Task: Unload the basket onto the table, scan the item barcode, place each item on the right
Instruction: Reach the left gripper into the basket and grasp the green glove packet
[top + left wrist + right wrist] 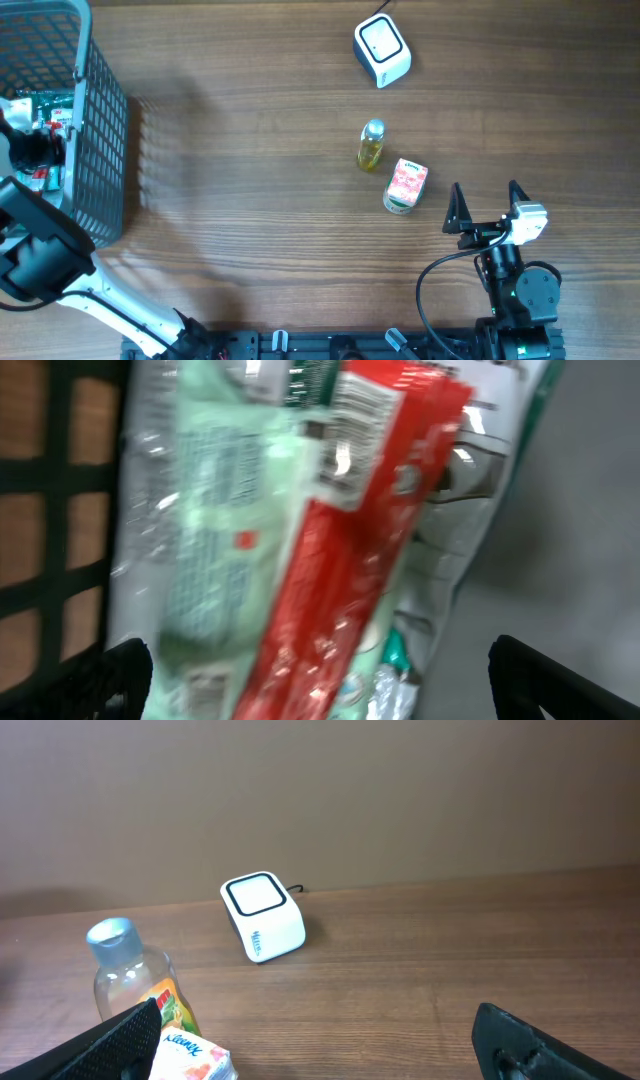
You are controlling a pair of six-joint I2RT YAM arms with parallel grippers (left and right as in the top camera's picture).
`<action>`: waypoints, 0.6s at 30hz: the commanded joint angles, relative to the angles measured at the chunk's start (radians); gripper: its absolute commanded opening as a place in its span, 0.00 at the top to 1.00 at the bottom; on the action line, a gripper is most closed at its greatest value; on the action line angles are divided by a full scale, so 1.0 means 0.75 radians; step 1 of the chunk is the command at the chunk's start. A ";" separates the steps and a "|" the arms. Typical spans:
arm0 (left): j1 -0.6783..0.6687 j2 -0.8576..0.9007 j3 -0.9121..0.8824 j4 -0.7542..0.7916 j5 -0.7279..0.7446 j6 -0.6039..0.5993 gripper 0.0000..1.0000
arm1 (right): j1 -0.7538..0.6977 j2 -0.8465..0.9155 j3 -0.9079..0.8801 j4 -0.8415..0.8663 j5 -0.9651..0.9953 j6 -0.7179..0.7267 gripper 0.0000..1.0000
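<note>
My left gripper (320,682) is down inside the wire basket (100,130) and open, its two black fingertips (115,678) wide on either side of a red and pale green plastic packet (340,560). A white barcode label (360,405) shows near the packet's top end. The view is blurred, and I cannot tell whether the fingers touch the packet. From overhead the left gripper (40,140) sits over the packets (45,105) in the basket. The white scanner (382,50) stands at the far middle of the table. My right gripper (487,205) is open and holds nothing.
A small bottle of yellow liquid (371,146) and a Kleenex tissue pack (405,186) lie mid-table, just left of my right gripper. In the right wrist view the bottle (135,975) and tissue pack (190,1058) are by the left fingertip, with the scanner (263,916) further off.
</note>
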 commanded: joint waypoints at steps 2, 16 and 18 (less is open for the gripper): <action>0.001 0.044 -0.002 0.001 0.070 0.081 0.00 | -0.006 -0.005 -0.001 0.005 0.006 -0.023 0.00; 0.002 0.192 -0.004 0.056 -0.008 0.065 0.05 | -0.006 -0.005 -0.001 0.005 0.006 -0.022 0.00; 0.002 0.208 -0.004 0.057 -0.031 0.035 0.10 | -0.006 -0.005 -0.001 0.005 0.006 -0.023 0.00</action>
